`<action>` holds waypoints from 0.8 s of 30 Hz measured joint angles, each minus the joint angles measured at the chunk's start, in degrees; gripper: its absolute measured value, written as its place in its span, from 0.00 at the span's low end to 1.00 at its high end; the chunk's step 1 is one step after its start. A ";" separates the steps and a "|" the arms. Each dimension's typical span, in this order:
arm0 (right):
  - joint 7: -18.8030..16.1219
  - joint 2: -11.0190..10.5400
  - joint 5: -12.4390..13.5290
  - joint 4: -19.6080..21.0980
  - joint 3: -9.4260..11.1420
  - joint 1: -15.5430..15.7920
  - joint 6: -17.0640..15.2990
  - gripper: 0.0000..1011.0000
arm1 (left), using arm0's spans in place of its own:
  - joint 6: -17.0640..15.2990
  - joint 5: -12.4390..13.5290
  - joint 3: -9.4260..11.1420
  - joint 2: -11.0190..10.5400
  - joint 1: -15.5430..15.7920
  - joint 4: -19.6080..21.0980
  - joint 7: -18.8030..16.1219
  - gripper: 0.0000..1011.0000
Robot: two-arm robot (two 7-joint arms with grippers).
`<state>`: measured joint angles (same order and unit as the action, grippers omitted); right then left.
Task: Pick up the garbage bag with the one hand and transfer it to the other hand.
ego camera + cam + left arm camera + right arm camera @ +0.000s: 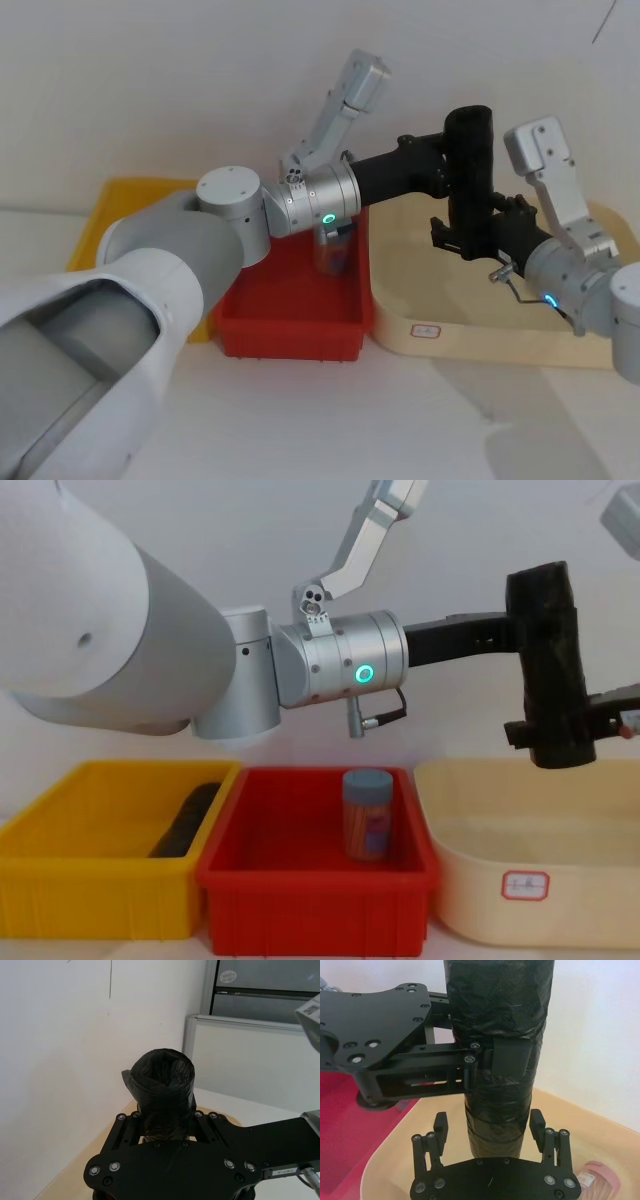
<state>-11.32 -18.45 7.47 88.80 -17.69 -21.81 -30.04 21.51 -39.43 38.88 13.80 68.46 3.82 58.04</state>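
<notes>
Head view: your left gripper (462, 165), green ring, is clamped on the garbage bag (470, 180), upright above the cream bin (480, 325). Right gripper (478, 240), blue ring, sits at the bag's lower end. Right wrist view: its fingers (440, 1127) stand apart either side of the bag (497, 1055), not touching. Chest view: bag (548, 665) hangs over the cream bin (530, 880); a jar (367, 814) stands in the red bin (315, 900).

Evenly, brightly lit; soft shadows on the white table (420, 420); faint sheen on the garbage bag (500, 1015); near arm housing (90, 610) slightly soft.
</notes>
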 joint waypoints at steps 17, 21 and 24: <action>-0.61 0.92 0.06 -2.41 -0.12 -1.58 0.48 0.59 | -0.01 0.01 0.00 0.00 -0.01 0.00 -0.01 0.39; -0.69 1.03 0.09 -2.65 -0.14 -1.73 0.52 0.53 | -0.01 0.01 0.00 -0.01 -0.01 0.00 -0.01 0.39; -0.75 1.09 0.09 -2.81 -0.14 -1.84 0.56 0.53 | -0.01 0.01 0.00 0.00 -0.01 0.00 -0.01 0.39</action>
<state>-12.07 -17.36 7.56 86.00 -17.83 -23.65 -29.49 21.50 -39.42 38.88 13.80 68.45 3.83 58.03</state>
